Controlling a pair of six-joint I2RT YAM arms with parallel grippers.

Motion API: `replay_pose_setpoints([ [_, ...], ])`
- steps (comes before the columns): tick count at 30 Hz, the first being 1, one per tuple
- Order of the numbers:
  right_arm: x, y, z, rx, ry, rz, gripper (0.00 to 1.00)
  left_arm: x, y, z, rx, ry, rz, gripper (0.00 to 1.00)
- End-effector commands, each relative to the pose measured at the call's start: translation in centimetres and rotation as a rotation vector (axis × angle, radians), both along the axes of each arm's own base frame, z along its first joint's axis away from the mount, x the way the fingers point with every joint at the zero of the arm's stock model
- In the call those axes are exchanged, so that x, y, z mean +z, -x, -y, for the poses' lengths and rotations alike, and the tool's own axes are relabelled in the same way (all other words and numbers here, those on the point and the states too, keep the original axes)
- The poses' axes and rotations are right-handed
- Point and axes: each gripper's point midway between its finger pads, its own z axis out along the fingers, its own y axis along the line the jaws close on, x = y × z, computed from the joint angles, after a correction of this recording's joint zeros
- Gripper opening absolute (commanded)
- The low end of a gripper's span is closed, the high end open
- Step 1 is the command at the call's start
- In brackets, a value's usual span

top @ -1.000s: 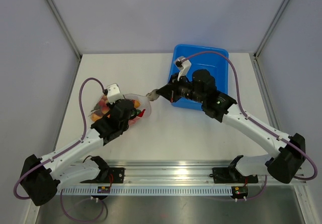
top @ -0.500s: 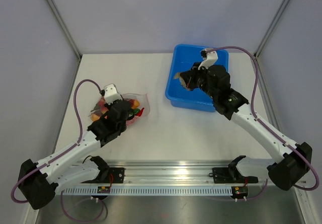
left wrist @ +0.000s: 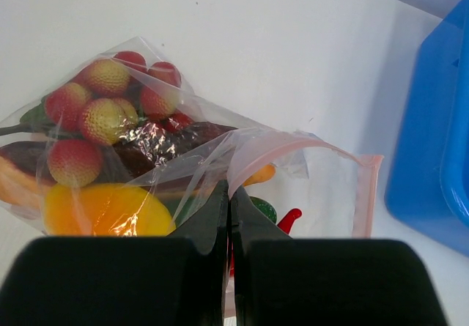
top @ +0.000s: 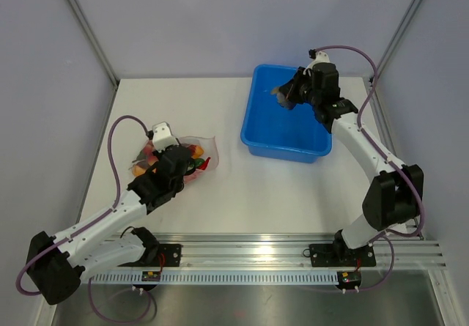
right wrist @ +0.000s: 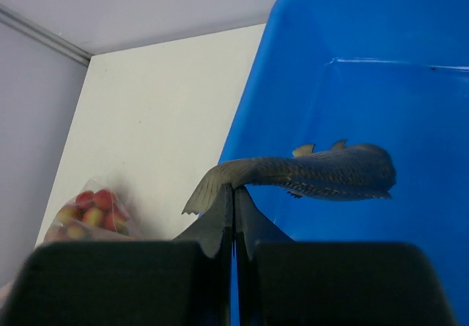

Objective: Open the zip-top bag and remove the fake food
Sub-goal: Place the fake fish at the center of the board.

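From above, my left gripper [top: 189, 163] sat on the zip-top bag [top: 172, 154] at the left of the table [top: 293, 187], while my right gripper [top: 288, 94] hung over the far end of the blue tub [top: 286, 132]. My left wrist camera showed that gripper pinched tight on the bag's clear plastic, with lychees [left wrist: 95, 113], an orange piece [left wrist: 102, 209] and a red pepper tip [left wrist: 291, 216] inside. My right wrist camera showed the other gripper clamped on the tail of the grey fish [right wrist: 330, 171] above the tub.

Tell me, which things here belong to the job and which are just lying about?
Job: zip-top bag, pinched by the left pincer; fake food inside it; grey fish, held by its tail in the right pincer; blue tub under the fish, its drop-off.
Not the job: table.
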Motion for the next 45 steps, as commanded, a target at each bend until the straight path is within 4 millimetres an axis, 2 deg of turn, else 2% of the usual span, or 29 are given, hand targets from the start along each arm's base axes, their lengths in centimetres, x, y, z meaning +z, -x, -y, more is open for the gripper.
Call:
replay_pose_setpoints([
  [1,2.8,-1.9,0.7,0.034,-0.081,0.034,0.0,1.4,-0.6,0.4,0.007,0.044,0.038,0.0],
  [2,3.1,-2.5,1.1,0.028,-0.08,0.039,0.0,1.4,-0.5,0.3,0.009,0.046,0.04,0.0],
  [3,2.1,-3.2,1.2,0.027,-0.066,0.023,0.0,1.3,-0.5,0.3,0.011,0.046,0.039,0.0],
  [5,2.0,-4.2,1.8,0.015,-0.057,0.018,0.0,1.5,-0.4,0.3,0.008,0.052,0.043,0.0],
  [6,0.7,-4.9,1.9,0.017,-0.05,-0.012,0.0,1.4,-0.4,0.3,0.007,0.056,0.043,0.0],
  [8,0.4,-5.6,2.2,0.018,-0.056,-0.029,0.0,1.4,-0.3,0.1,0.014,0.057,0.038,0.0],
  [9,-0.7,-6.2,2.2,0.011,-0.059,-0.053,0.0,1.4,-0.2,-0.1,0.037,0.076,0.043,0.0],
  [11,-1.2,-6.9,2.6,0.0,-0.061,-0.063,0.0,1.3,-0.1,-0.4,0.056,0.082,0.042,0.0],
  [12,-2.3,-7.4,2.6,-0.006,-0.054,-0.082,0.01,1.4,0.0,-0.4,0.057,0.091,0.046,0.0],
  [13,-2.1,-8.0,3.0,-0.029,-0.047,-0.078,0.02,1.4,0.0,-0.3,0.052,0.098,0.051,0.0],
  [15,-4.0,-8.7,3.6,-0.055,-0.027,-0.121,0.04,1.3,0.0,0.0,0.034,0.109,0.055,0.0],
  [19,-5.2,-9.7,4.6,-0.117,0.003,-0.136,0.09,1.5,0.2,0.1,0.018,0.145,0.084,0.0],
  [22,-5.4,-10.1,5.5,-0.165,0.032,-0.13,0.08,1.2,0.3,0.3,0.006,0.157,0.093,0.0],
  [23,-5.5,-10.2,5.9,-0.182,0.043,-0.128,0.07,1.7,0.2,0.4,-0.001,0.177,0.115,0.0],
  [26,-5.5,-10.4,7.1,-0.238,0.077,-0.106,0.0,1.6,0.2,0.7,-0.023,0.178,0.117,0.0],
  [28,-4.7,-10.3,7.7,-0.261,0.09,-0.074,0.0,1.7,0.2,0.8,-0.025,0.178,0.117,0.0],
  [32,-4.6,-9.9,7.6,-0.263,0.067,-0.065,0.01,1.6,0.2,0.5,0.001,0.185,0.112,0.0],
  [33,-4.8,-9.6,6.9,-0.228,0.054,-0.079,0.12,1.5,0.2,0.2,0.019,0.183,0.104,0.0],
  [34,-4.1,-9.7,6.7,-0.218,0.044,-0.077,0.29,1.4,0.3,0.1,0.026,0.177,0.099,0.0],
  [35,-4.0,-9.4,6.4,-0.21,0.029,-0.087,0.42,1.4,0.3,0.1,0.023,0.169,0.095,0.0],
  [37,-3.3,-8.9,5.8,-0.179,0.0,-0.082,0.44,1.5,0.2,0.2,0.02,0.175,0.1,0.0],
  [38,-2.6,-8.6,5.6,-0.177,-0.023,-0.075,0.48,1.4,0.3,0.1,0.021,0.173,0.098,0.0],
  [45,0.1,-6.0,4.2,-0.114,-0.127,-0.062,0.51,1.6,0.4,0.0,0.019,0.171,0.108,0.0],
])
